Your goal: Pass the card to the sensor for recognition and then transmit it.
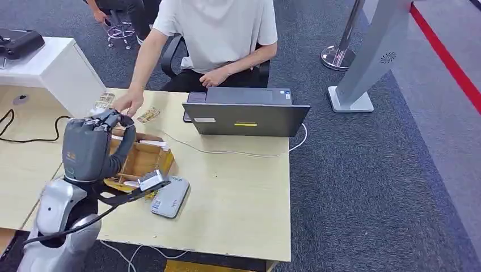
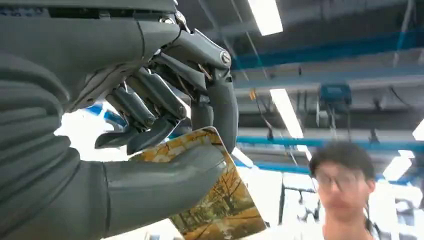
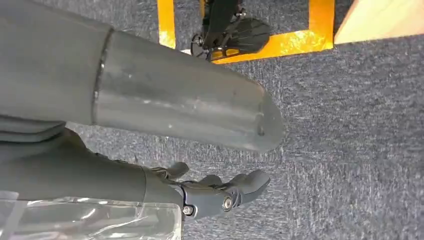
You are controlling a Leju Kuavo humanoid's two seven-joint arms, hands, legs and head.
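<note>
The card (image 2: 220, 200), printed with autumn trees, sits pinched between the left hand's (image 2: 150, 125) thumb and fingers, raised at about 10 o'clock of the grey sensor (image 1: 170, 196) on the surface (image 1: 238, 192). It looks thin, light, stiff and probably slick, so an edge pinch suits it. The right hand (image 3: 220, 192) hangs over carpet, fingers apart, holding nothing.

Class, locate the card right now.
The card is pinched in the left hand, raised over the cardboard box at the table's left side.

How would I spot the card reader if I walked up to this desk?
Find the light wooden table with the grey laptop. Near its front edge, beside an open cardboard box, lies the sensor: a flat, silver-grey pad with rounded corners, the only such slab there.
</note>
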